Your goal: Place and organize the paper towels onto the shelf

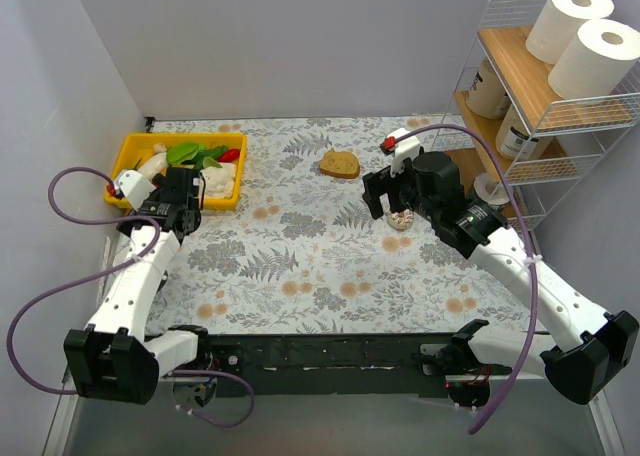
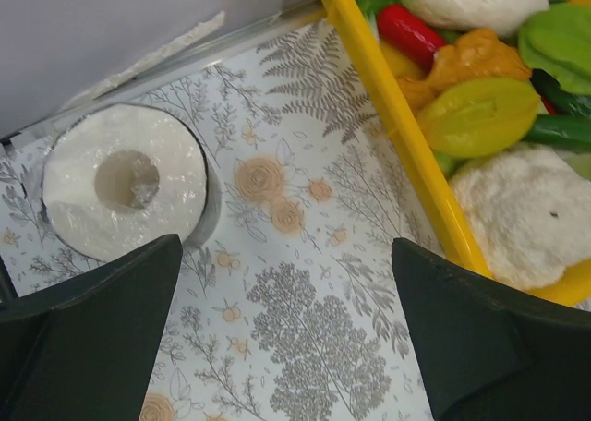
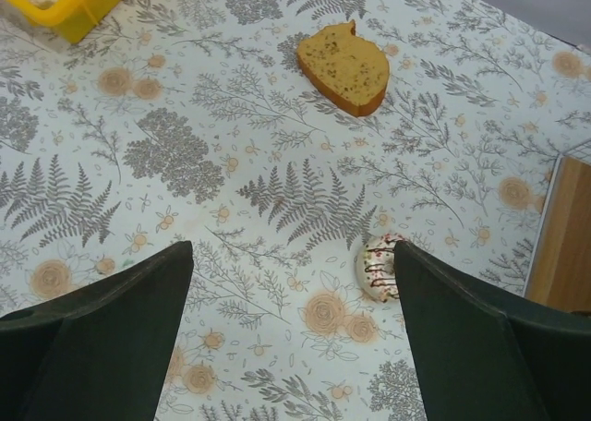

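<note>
Two plain white paper towels (image 1: pixel 575 21) (image 1: pixel 602 59) stand on the top board of the white wire shelf (image 1: pixel 520 76) at the back right. Two brown-wrapped rolls (image 1: pixel 490 91) (image 1: pixel 517 131) sit on the middle tier, and a white roll (image 1: pixel 490 188) sits on the lowest tier. Another white roll (image 2: pixel 125 181) stands on end by the left wall, in front of the yellow bin; the left arm hides it in the top view. My left gripper (image 1: pixel 188 194) (image 2: pixel 286 255) is open and empty, to the right of that roll. My right gripper (image 1: pixel 385 204) (image 3: pixel 294 255) is open and empty over the table.
The yellow bin (image 1: pixel 135 154) (image 2: pixel 406 144) of toy vegetables stands at the back left, close to my left gripper. A slice of bread (image 1: pixel 340 163) (image 3: pixel 343 66) lies mid-table. A small frosted disc (image 1: pixel 399 218) (image 3: pixel 379 269) lies by my right finger. The shelf's lowest board (image 3: pixel 563 246) is at the right.
</note>
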Controlling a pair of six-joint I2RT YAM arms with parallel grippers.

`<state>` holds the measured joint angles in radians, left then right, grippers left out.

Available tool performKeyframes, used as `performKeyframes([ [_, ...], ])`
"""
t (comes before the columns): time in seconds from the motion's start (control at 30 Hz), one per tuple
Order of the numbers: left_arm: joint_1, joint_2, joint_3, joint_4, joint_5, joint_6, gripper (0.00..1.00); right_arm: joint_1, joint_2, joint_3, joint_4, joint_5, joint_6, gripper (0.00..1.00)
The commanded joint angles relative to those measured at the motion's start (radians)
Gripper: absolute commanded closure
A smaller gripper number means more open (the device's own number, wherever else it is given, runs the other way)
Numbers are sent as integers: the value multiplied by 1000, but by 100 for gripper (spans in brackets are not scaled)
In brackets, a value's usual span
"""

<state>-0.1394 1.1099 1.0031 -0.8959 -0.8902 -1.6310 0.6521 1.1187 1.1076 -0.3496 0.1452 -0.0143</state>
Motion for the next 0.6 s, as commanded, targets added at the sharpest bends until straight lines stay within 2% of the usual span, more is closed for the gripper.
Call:
performKeyframes([
  [0.0, 83, 51, 57, 17, -58, 59, 2, 3, -37, 11, 2, -65, 50, 6],
  [0.13, 177, 105, 37, 81, 2, 121, 2, 1, -82, -12, 15, -87, 121, 10],
  [0.2, 236, 116, 20, 146, 80, 178, 2, 3, -103, -37, 32, -113, 135, 10],
  [0.33, 290, 146, -3, 112, 76, 111, 2, 3, -97, -28, 37, -125, 146, 10],
  [0.57, 310, 197, -66, 117, 77, 62, 2, 3, -59, -5, 20, -136, 134, 10],
])
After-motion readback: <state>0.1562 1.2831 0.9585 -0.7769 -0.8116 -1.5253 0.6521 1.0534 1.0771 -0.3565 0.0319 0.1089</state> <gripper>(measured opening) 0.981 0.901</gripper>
